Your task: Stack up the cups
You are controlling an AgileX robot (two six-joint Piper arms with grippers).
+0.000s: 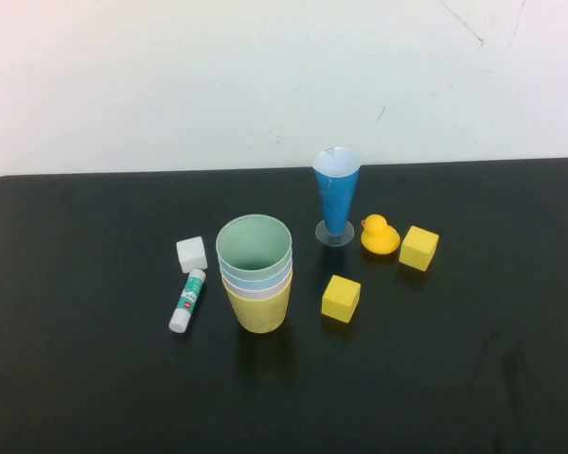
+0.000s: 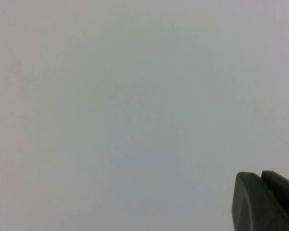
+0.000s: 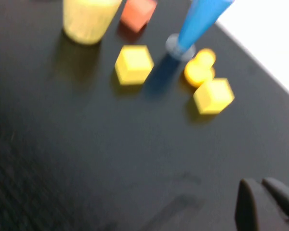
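Cups (image 1: 256,274) nested in one upright stack mid-worktop (image 1: 76,378): yellow outermost, pale green innermost, only rims of the two between show. Blue cone glass (image 1: 337,194) at 2 o'clock, glue stick (image 1: 187,301) at 9. Left gripper (image 2: 265,202) faces blank wall, jaws pressed together. Right gripper (image 3: 267,204) hovers over bare worktop, jaws together, cut off at frame edge.

Counter (image 1: 76,378): matte black, rounded far-left corner, spans the full width.
Wall (image 1: 218,76): off-white, plain, faint scuffs and a thin dark crack upper right.
Light: even, soft shadows.
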